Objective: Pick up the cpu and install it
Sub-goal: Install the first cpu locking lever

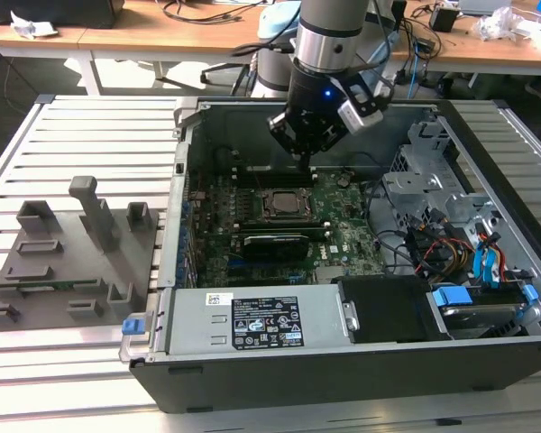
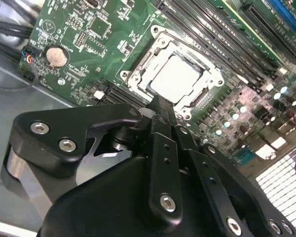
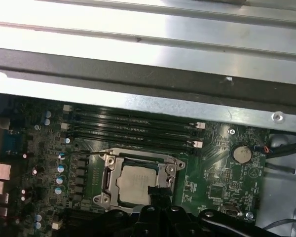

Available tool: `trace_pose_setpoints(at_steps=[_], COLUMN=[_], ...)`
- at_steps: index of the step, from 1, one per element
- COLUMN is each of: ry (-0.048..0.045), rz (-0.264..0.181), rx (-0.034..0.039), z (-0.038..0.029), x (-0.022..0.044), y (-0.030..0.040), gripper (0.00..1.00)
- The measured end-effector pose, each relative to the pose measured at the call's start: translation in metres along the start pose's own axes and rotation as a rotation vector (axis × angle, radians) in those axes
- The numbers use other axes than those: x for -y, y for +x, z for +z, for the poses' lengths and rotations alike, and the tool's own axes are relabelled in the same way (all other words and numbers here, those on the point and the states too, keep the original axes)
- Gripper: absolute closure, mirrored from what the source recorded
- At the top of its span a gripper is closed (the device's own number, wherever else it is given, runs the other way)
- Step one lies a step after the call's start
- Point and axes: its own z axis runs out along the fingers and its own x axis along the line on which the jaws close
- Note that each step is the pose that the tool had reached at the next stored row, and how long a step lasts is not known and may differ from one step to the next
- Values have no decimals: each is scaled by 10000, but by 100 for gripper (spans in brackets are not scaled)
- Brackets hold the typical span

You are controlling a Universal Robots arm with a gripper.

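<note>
The cpu (image 2: 176, 78), a silvery square chip, lies flat inside the metal socket frame (image 2: 138, 74) on the green motherboard. It also shows in the first wrist view as the cpu (image 3: 137, 185) and in the exterior view as the cpu (image 1: 282, 206). My gripper (image 1: 308, 162) hangs inside the open computer case, just above the socket's edge. Its black fingers (image 2: 160, 116) are pressed together and hold nothing. In the first wrist view the fingertips (image 3: 158, 191) overlap one edge of the chip.
A long black graphics card (image 1: 275, 244) lies beside the socket. Memory slots (image 3: 133, 131) and a coin cell (image 3: 241, 153) flank it. The case wall (image 1: 185, 171), drive cage (image 1: 433, 171) and power supply (image 1: 261, 320) enclose the board. A grey fixture (image 1: 63, 262) stands at the exterior view's left.
</note>
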Motion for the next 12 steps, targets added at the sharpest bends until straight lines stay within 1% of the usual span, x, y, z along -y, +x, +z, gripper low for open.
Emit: trace_pose_setpoints(at_steps=[2,9,12], ry=[-8,-10,-10], rz=[374,405,405], rx=[-9,-9,-10], z=[0,0,1], x=[0,0,-2], y=[0,0,25], gripper=[89,89,89])
